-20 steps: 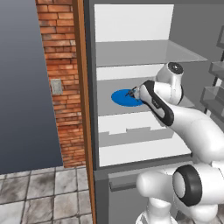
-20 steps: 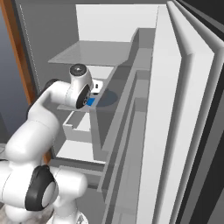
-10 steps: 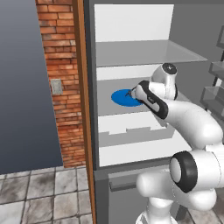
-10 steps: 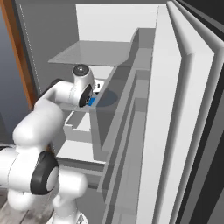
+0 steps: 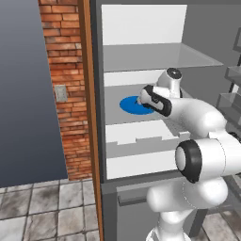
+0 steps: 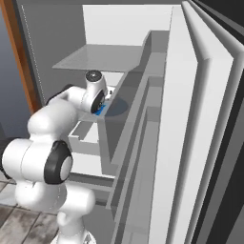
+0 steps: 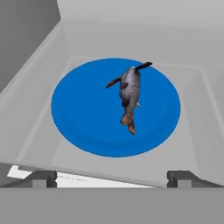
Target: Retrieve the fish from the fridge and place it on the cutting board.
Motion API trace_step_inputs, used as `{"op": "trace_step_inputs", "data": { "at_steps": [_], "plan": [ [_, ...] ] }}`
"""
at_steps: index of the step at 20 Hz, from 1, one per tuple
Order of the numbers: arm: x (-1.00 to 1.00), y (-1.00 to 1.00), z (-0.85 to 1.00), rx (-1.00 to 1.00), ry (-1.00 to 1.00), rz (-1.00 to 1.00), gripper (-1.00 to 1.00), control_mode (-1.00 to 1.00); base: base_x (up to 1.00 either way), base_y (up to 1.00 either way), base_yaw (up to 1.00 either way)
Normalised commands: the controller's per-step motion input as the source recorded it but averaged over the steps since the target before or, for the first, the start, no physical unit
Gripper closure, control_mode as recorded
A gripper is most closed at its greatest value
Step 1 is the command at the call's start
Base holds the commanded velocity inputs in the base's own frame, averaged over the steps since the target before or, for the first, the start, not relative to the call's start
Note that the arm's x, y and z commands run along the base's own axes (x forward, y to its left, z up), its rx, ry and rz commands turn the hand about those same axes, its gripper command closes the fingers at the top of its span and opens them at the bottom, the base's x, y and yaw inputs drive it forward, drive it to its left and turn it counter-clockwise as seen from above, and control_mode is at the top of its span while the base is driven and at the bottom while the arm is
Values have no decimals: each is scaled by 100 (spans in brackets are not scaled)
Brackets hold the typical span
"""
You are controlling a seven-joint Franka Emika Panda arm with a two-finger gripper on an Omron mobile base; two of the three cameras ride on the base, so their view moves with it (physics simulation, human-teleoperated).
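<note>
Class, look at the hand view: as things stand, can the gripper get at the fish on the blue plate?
Probably yes. The fish lies uncovered on the blue plate, and the open gripper faces it with nothing between.

Arm extended forward from base, elbow bent, forearm reaching left at mid height. Wrist turned, hand angled downward. Claw [image 7: 111, 177] empty, fingertips [image 7: 43, 177] spread wide apart, touching nothing.

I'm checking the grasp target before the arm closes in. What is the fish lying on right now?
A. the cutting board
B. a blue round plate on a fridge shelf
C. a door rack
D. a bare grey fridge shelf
B. In the hand view the fish lies on the blue round plate, which sits on a shelf inside the fridge.
</note>
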Motion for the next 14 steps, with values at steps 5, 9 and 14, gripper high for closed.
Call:
{"op": "trace_step_inputs", "data": {
  "at_steps": [5, 9, 14],
  "plan": [
    [51, 0, -21, 0, 5, 0, -100, -100, 0, 0, 0],
    [54, 0, -15, 0, 4, 0, -100, -100, 0, 0, 0],
    [50, 0, -16, 0, 0, 0, -100, -100, 0, 0, 0]
  ]
}}
